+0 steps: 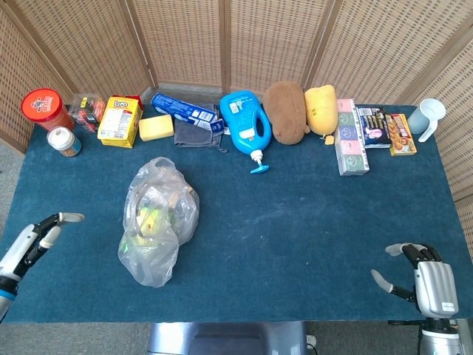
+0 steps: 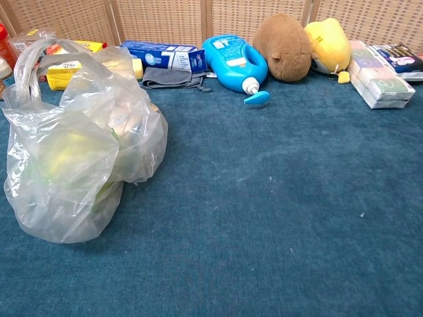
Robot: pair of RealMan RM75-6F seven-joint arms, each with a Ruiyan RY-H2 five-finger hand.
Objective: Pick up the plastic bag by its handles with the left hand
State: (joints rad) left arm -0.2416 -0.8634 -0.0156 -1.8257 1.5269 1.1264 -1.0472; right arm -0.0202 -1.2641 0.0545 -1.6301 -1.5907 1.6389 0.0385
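Observation:
A clear plastic bag (image 1: 157, 220) with yellow and green items inside lies on the left half of the blue table. In the chest view the bag (image 2: 76, 152) fills the left side, and its handles (image 2: 33, 56) stand up at the top. My left hand (image 1: 33, 238) is at the table's left edge, turned edge-on with fingers extended, holding nothing, well left of the bag. My right hand (image 1: 421, 279) rests open at the front right corner, far from the bag. Neither hand shows in the chest view.
Along the back edge stand a red can (image 1: 44, 108), a yellow box (image 1: 120, 120), a blue detergent bottle (image 1: 247, 127), a brown plush (image 1: 287, 111), a yellow plush (image 1: 321, 109), boxes (image 1: 352, 140) and a cup (image 1: 429, 117). A wicker screen stands behind.

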